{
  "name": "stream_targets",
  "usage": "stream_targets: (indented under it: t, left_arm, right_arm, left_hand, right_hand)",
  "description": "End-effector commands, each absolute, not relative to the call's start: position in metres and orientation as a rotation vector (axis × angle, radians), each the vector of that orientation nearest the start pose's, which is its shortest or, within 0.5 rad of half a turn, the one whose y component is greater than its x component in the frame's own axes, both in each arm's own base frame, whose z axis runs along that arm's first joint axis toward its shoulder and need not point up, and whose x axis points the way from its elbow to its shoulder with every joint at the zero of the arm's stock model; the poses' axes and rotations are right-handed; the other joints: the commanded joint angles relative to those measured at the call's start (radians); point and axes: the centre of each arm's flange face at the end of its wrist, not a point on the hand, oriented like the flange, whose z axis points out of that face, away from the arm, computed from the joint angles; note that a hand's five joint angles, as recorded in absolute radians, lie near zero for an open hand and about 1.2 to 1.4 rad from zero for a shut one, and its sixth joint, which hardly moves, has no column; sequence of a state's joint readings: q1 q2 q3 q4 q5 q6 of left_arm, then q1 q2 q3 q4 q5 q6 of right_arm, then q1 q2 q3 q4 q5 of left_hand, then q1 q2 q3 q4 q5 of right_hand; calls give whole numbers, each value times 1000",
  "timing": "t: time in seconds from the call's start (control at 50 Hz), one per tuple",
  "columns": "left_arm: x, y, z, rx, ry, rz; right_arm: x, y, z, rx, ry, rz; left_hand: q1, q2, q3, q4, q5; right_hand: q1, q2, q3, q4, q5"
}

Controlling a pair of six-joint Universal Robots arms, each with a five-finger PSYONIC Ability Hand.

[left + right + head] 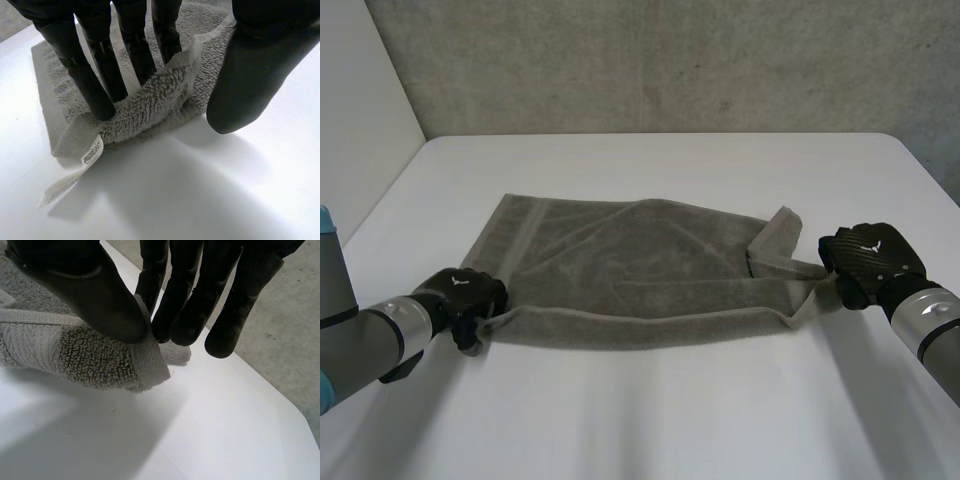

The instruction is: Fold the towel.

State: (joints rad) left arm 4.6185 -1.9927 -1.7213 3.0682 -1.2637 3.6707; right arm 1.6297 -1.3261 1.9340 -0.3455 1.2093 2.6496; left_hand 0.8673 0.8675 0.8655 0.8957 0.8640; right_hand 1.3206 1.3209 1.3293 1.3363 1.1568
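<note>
A grey towel (630, 280) lies folded on the white table (660, 410), its fold along the near edge. My left hand (470, 292) is at the towel's near left corner. Its straight fingers (95, 85) press on that corner (150, 105), which curls up against them, and its thumb (250, 85) stands apart beside the cloth, so the hand is open. My right hand (868, 260) is at the near right corner. There its thumb (85, 290) and fingers (190, 305) pinch the towel's corner (100, 360) well above the table.
A white label (75, 172) hangs from the towel's left corner onto the table. A flap of cloth (775, 235) stands up near the right hand. A concrete wall (650, 60) runs behind the table.
</note>
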Motion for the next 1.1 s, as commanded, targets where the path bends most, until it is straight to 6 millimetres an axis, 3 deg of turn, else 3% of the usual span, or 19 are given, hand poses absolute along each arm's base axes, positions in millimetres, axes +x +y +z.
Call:
stream_targets:
  t: [0.02, 0.16, 0.3, 0.34, 0.36, 0.38, 0.4, 0.42, 0.44, 0.46, 0.48, 0.5, 0.6, 0.74, 0.88, 1.0, 1.04, 1.08, 1.1]
  left_arm:
    - [-183, -286, 137, 1051, 2615, -1521]
    - [-182, -286, 139, 1041, 2594, -1548]
    - [-181, -283, 165, 1021, 2485, -1675]
    - [-177, -279, 189, 982, 2404, -1766]
    - [-177, -279, 189, 982, 2404, -1767]
    - [-174, -276, 204, 954, 2357, -1822]
    - [-174, -276, 204, 954, 2356, -1823]
    - [-173, -272, 220, 914, 2316, -1891]
    - [-171, -268, 237, 863, 2280, -1966]
    - [-171, -268, 237, 862, 2279, -1967]
    - [-169, -264, 254, 801, 2248, -2044]
    - [-165, -260, 270, 732, 2217, -2121]
    - [-155, -249, 304, 588, 2152, -2268]
    - [-153, -230, 307, 560, 2203, -2242]
    - [-157, -215, 294, 614, 2299, -2206]
    - [-153, -222, 292, 612, 2313, -2194]
    - [-152, -235, 285, 615, 2336, -2178]
    - [-154, -247, 275, 628, 2362, -2162]
    - [-154, -247, 275, 628, 2362, -2161]
  right_arm:
    - [181, -283, 163, -993, 2246, -1926]
    - [181, -282, 176, -993, 2214, -1979]
    - [178, -277, 206, -986, 2162, -2075]
    - [177, -274, 216, -985, 2154, -2093]
    - [177, -270, 226, -988, 2144, -2099]
    - [176, -266, 238, -988, 2135, -2113]
    - [176, -266, 238, -988, 2135, -2113]
    - [176, -261, 252, -984, 2122, -2122]
    - [176, -261, 252, -984, 2121, -2122]
    - [176, -257, 264, -983, 2114, -2122]
    - [176, -253, 274, -986, 2115, -2113]
    - [176, -253, 274, -986, 2115, -2113]
    - [165, -248, 307, -964, 2174, -2086]
    - [157, -238, 308, -1004, 2264, -1955]
    - [161, -221, 317, -1085, 2162, -1907]
    - [153, -230, 324, -1079, 2134, -1944]
    - [153, -233, 324, -1088, 2118, -1953]
    - [158, -253, 316, -1144, 2067, -1958]
    - [158, -254, 316, -1144, 2067, -1958]
  left_hand:
    - [18, 17, 19, -11, -154]
    - [529, 529, 531, 501, 358]
    - [529, 529, 531, 501, 358]
    - [529, 529, 531, 501, 358]
    - [529, 529, 531, 501, 358]
    - [529, 529, 531, 501, 358]
    - [529, 529, 531, 501, 358]
    - [529, 529, 531, 501, 358]
    - [529, 529, 531, 501, 358]
    - [529, 529, 531, 501, 358]
    - [529, 529, 531, 501, 358]
    - [529, 529, 531, 501, 358]
    - [529, 529, 531, 501, 358]
    - [529, 529, 531, 501, 358]
    - [529, 529, 531, 501, 358]
    - [529, 529, 531, 501, 358]
    - [529, 529, 531, 501, 358]
    - [529, 529, 531, 501, 358]
    - [529, 529, 531, 501, 358]
  right_hand:
    - [76, 75, 67, 60, 65]
    - [76, 75, 67, 60, 65]
    - [76, 75, 67, 60, 65]
    - [76, 75, 67, 60, 65]
    - [76, 75, 67, 60, 65]
    - [76, 75, 67, 60, 65]
    - [76, 75, 67, 60, 65]
    - [76, 75, 67, 60, 65]
    - [76, 75, 67, 60, 65]
    - [76, 75, 67, 60, 65]
    - [76, 75, 67, 60, 65]
    - [76, 75, 67, 60, 65]
    - [76, 75, 67, 60, 65]
    - [76, 75, 67, 60, 65]
    - [76, 75, 67, 60, 65]
    - [76, 75, 67, 60, 65]
    - [76, 75, 67, 60, 65]
    - [76, 75, 67, 60, 65]
    - [76, 75, 67, 60, 65]
